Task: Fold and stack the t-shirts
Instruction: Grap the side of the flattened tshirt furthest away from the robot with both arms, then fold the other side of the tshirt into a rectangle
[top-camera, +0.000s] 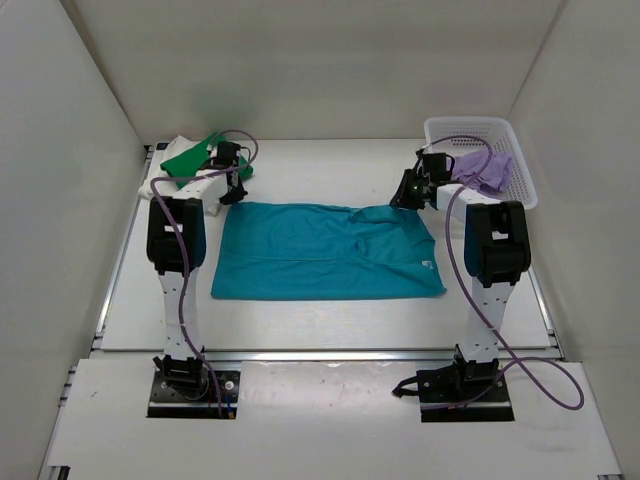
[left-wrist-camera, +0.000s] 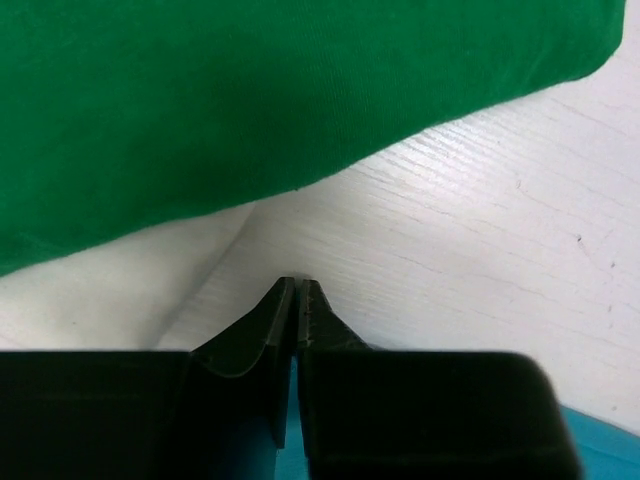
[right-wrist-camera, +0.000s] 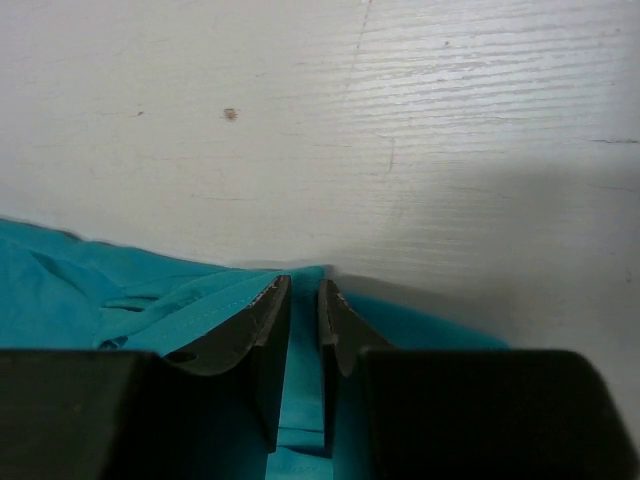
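Observation:
A teal t-shirt (top-camera: 320, 250) lies spread flat mid-table, its small white neck label (top-camera: 427, 265) at the right edge. My left gripper (top-camera: 235, 190) sits at the shirt's far left corner. In the left wrist view its jaws (left-wrist-camera: 298, 286) are pressed together with teal cloth (left-wrist-camera: 283, 400) showing in the slit. My right gripper (top-camera: 405, 195) sits at the far right corner. Its jaws (right-wrist-camera: 304, 285) are closed to a narrow gap on a fold of the teal cloth (right-wrist-camera: 120, 300). A green t-shirt (top-camera: 190, 155) lies on a cream-white one (top-camera: 165, 178) at the far left.
A white mesh basket (top-camera: 478, 130) stands at the far right with a lilac t-shirt (top-camera: 485, 170) in it. White walls enclose the table on the left, back and right. The green shirt (left-wrist-camera: 250, 90), a bit of cream-white cloth (left-wrist-camera: 90, 300) and bare white table fill the left wrist view ahead of the fingers.

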